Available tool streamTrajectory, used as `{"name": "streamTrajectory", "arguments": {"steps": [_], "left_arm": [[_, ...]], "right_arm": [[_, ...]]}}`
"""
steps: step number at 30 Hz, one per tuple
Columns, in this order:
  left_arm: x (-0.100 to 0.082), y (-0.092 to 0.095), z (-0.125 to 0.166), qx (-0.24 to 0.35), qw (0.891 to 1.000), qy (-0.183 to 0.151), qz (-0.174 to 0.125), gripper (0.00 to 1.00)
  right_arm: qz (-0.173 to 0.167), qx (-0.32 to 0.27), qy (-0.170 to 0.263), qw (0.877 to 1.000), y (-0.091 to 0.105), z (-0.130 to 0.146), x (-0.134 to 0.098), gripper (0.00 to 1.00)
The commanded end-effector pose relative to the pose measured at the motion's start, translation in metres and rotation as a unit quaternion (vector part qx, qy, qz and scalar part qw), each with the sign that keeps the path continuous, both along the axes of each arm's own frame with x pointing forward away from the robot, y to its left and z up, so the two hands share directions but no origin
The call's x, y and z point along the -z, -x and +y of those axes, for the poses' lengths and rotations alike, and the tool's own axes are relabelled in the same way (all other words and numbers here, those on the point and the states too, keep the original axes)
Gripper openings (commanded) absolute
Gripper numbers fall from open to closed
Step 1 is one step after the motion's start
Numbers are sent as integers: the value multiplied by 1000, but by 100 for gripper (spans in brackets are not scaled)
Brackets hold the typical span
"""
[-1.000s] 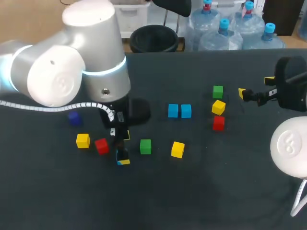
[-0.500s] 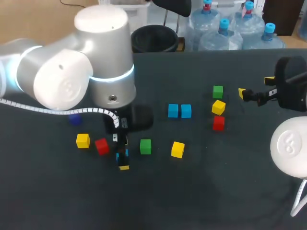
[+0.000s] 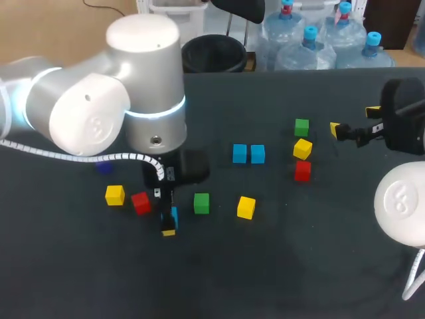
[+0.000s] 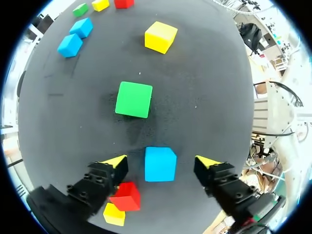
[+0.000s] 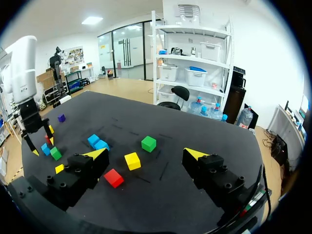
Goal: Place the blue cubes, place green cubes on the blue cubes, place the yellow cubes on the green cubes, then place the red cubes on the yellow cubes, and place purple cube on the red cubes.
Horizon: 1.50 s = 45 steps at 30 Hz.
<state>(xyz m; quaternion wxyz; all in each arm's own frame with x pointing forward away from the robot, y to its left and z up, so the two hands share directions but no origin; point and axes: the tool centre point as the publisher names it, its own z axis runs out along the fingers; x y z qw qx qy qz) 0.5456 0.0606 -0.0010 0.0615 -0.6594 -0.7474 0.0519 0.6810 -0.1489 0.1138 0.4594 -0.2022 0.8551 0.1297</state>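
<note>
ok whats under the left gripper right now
A blue cube sits on the table between the fingers of the open left gripper, untouched, with nothing on it. A red cube and a yellow cube lie beside one finger, partly hidden by it.

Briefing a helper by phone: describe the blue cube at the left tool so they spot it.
Follow the left arm down to its tool: the blue cube lies between its open fingers. Unlike the paired blue cubes mid-table, it sits alone.

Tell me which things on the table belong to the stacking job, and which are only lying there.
Job: blue cubes, green cubes, yellow cubes, red cubes, purple cube.
Not the job: only the table under them.
</note>
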Motion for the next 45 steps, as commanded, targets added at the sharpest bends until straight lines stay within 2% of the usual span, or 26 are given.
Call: {"name": "streamTrajectory", "arguments": {"steps": [1,4,5,14,19,29,45], "left_arm": [[2,-5,0,0,1000,2,3,40],[2,-6,0,2,1000,3,2,5],[2,-7,-1,2,1000,3,2,0],[1,-10,-4,11,1000,3,2,0],[-4,-18,-8,23,1000,1,1,0],[-16,-66,-27,75,997,-17,-6,0],[-23,-135,-52,111,993,-28,2,0]], "right_arm": [[1,-1,-1,1000,0,-1,0,100],[1,-1,-1,1000,0,-1,0,100],[1,-1,-1,1000,0,-1,0,100],[1,-1,-1,1000,0,-1,0,100],[1,-1,-1,1000,0,-1,0,100],[1,-1,-1,1000,0,-1,0,100],[1,-1,-1,1000,0,-1,0,100]]}}
